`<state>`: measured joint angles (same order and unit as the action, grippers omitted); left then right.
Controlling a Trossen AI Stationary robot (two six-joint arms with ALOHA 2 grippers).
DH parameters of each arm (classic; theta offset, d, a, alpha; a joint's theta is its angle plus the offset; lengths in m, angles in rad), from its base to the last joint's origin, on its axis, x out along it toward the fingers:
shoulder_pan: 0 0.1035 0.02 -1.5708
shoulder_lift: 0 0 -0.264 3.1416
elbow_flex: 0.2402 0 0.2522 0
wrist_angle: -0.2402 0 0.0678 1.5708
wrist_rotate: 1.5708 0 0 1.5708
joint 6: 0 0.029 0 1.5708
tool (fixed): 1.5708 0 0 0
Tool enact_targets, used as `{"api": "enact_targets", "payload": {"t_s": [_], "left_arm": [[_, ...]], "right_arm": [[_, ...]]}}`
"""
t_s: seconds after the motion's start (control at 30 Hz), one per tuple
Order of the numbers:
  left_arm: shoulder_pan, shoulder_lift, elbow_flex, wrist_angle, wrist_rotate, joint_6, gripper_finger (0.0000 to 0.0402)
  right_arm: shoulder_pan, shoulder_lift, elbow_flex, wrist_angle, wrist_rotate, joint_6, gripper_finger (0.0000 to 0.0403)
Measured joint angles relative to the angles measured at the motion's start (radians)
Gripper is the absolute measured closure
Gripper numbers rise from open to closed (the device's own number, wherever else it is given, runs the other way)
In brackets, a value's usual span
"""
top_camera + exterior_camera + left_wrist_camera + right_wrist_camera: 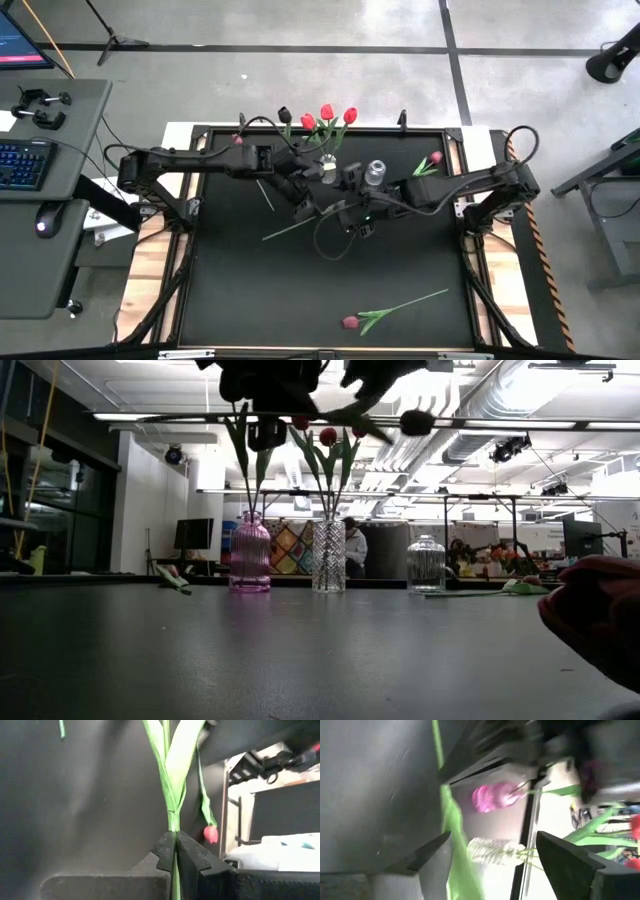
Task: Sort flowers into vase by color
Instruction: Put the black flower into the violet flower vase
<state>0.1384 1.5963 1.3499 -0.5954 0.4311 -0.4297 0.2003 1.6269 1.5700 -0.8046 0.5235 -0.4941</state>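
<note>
Left gripper (174, 851), clenched on a green tulip stem (173, 817), is near table centre below the vases; the held stem (300, 226) runs diagonally toward 8 o'clock. Right gripper (492, 857), fingers spread with the held tulip's leaves still between them, sits just beside it, its arm reaching in from 3 o'clock while the left arm reaches from 9. Three vases at 12: pink vase (250, 553), clear ribbed vase (328, 556) with three red tulips (327, 113), small clear vase (426, 563); one pink tulip (433, 159) at 2, another (350, 322) at 6.
</note>
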Motion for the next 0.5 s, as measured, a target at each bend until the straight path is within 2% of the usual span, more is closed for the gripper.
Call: {"api": "enact_targets", "payload": {"t_s": [0.17,0.3,0.5], "left_arm": [[0.006,-0.019,0.000,-0.005,-0.004,0.043,0.0401],[0.005,-0.041,0.000,0.030,-0.001,0.075,0.0401],[0.004,-0.121,-0.001,0.209,0.004,0.103,0.0401]], "right_arm": [[-0.024,-0.069,0.000,0.115,-0.001,0.007,0.0127],[-0.060,-0.140,0.000,0.201,-0.001,0.104,0.0131],[-0.129,-0.267,0.000,0.268,-0.002,0.276,0.0132]]}}
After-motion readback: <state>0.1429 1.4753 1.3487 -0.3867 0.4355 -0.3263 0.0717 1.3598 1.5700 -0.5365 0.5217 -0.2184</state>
